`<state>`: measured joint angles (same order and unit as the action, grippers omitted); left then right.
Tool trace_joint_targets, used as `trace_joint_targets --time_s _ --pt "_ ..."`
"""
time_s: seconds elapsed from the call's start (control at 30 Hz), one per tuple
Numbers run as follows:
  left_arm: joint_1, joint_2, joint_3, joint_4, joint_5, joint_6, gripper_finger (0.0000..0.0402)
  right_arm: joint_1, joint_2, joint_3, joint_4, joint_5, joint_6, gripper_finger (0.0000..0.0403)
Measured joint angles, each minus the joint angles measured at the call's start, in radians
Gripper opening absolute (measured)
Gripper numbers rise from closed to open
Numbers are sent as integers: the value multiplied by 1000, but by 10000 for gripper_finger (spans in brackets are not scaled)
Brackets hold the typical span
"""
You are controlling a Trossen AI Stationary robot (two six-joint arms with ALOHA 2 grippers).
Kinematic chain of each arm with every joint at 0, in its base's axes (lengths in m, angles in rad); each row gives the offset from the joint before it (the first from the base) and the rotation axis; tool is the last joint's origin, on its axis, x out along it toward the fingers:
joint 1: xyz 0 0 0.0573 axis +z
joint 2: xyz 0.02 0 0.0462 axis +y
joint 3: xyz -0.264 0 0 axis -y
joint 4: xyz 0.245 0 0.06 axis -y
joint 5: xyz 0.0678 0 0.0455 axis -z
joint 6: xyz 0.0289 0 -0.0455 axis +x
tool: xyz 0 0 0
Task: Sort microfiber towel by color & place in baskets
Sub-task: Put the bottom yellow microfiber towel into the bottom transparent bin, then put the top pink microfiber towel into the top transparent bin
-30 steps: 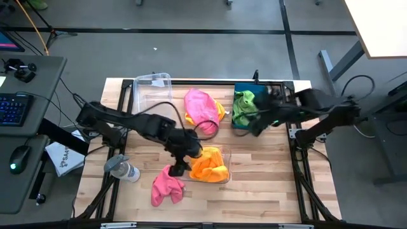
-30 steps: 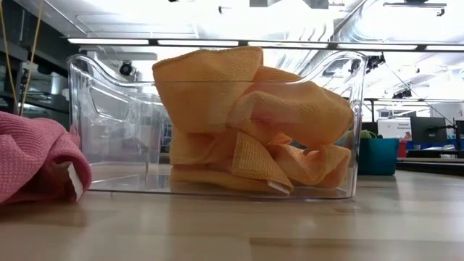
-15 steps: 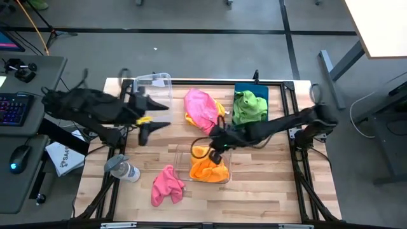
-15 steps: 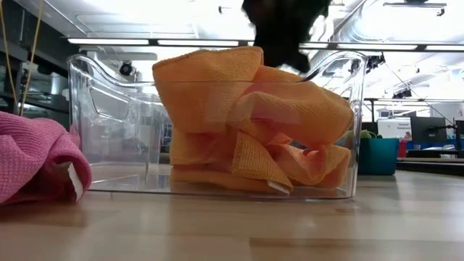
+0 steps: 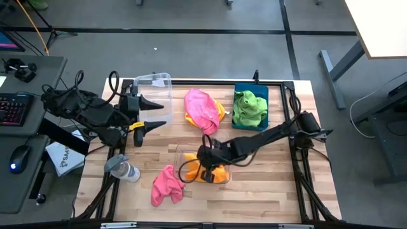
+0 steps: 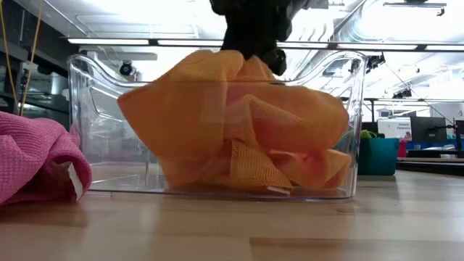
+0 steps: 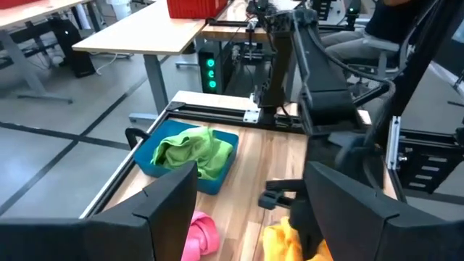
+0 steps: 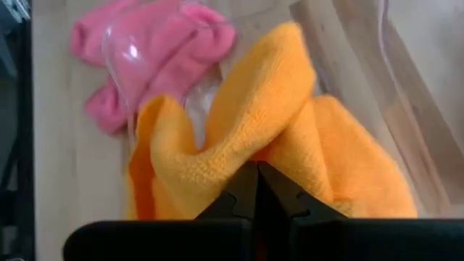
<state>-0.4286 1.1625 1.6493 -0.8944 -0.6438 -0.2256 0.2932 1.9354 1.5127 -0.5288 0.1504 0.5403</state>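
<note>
Orange towels (image 5: 217, 173) lie heaped in a clear basket (image 5: 180, 151) near the front centre; they also show in the low view (image 6: 239, 123). My right gripper (image 5: 205, 168) reaches across from the right and is shut on the top of the heap (image 6: 250, 51). My left gripper (image 5: 154, 114) hangs open and empty at the table's left, beside an empty clear basket (image 5: 152, 86). A pink towel (image 5: 166, 184) lies on the table by the orange basket. Another pink towel (image 5: 200, 105) lies at the far centre over an orange one (image 5: 220, 113). A green towel (image 5: 249, 107) sits in the blue basket (image 5: 252, 88). My right gripper (image 8: 255, 174) pinches a raised fold of the top orange towel (image 8: 233, 154) between its two shut fingers. It comes from above, pointing down into the basket. The towel's lower part rests in the basket on the others; its folds bulge against the clear wall (image 6: 138, 116).
A clear bottle with a grey cap (image 5: 122, 168) lies near the table's left front edge. The right arm (image 5: 267, 135) stretches across the table's middle. The left wrist view shows the blue basket (image 7: 217, 177) and green towel (image 7: 190, 148) across the table. Bare wood lies at the front right.
My left gripper has left the orange basket and drawn back toward the table's left and far side. My right gripper has swept from the blue basket to the orange basket and come down onto the orange towels. The heap has changed shape, bulging sideways against the wall.
</note>
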Motion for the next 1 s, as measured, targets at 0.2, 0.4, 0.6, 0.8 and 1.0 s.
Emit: trace_joint_targets --time_s 0.2,0.4,0.6,0.8,1.0 --pt "0 0 0 2 -35 11 242 2 35 -35 -6 -5 46 0" --pt "1 0 0 38 -53 11 242 3 138 -36 1 -108 55 0" --pt "1 0 0 65 -55 56 242 -5 88 -22 -23 -187 40 0" --pt "4 -12 -1 85 -77 98 242 -23 -31 16 -54 -213 18 13" --pt "5 -48 -1 84 -78 132 242 -56 -83 109 -160 -198 -27 104"
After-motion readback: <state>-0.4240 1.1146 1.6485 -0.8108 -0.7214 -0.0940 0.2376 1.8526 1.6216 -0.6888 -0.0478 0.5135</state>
